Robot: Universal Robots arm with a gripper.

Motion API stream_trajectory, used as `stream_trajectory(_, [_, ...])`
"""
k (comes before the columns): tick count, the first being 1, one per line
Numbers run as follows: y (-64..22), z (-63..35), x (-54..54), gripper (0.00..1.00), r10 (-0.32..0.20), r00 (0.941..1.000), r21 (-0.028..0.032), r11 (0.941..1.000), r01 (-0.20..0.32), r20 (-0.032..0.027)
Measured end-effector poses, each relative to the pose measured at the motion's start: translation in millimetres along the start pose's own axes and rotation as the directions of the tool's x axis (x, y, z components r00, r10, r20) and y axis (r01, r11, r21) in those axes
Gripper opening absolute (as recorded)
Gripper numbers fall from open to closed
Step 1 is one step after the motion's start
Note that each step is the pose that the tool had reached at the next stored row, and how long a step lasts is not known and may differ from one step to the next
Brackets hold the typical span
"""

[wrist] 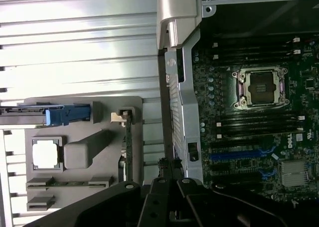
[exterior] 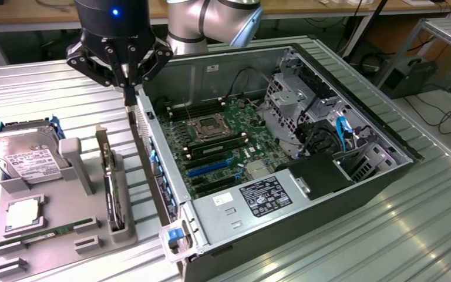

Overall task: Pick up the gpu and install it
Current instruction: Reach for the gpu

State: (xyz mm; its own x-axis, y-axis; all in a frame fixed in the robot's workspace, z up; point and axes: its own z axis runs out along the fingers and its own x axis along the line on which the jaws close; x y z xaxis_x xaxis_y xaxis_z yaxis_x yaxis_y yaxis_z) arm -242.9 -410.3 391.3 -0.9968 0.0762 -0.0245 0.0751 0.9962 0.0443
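Note:
The gpu (exterior: 113,191) is a thin dark card standing on its edge in a grey holder (exterior: 73,176) at the exterior view's left, its silver bracket at the far end. From the wrist it appears edge-on (wrist: 127,152). My gripper (exterior: 127,88) hangs shut and empty above the open computer case's left wall, beyond the card's bracket end and well above it. In the wrist view the shut fingertips (wrist: 169,166) sit over that wall. The motherboard (exterior: 218,147) lies open in the case, with a blue slot (exterior: 209,168) (wrist: 234,154).
The grey holder also carries a hard drive (exterior: 26,155) in a blue frame, a processor chip (exterior: 23,214) and a green RAM stick (exterior: 45,232). A labelled power supply (exterior: 265,197) and drive cages (exterior: 296,100) crowd the case. All stands on a slatted metal table (exterior: 327,247).

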Motion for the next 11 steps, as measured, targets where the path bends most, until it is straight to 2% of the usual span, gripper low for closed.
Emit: stream_trajectory(11, [-1.1, 0.5, 2.9, 0.11, 0.0, 1.0, 0.0, 1.0, 0.0, 0.0])
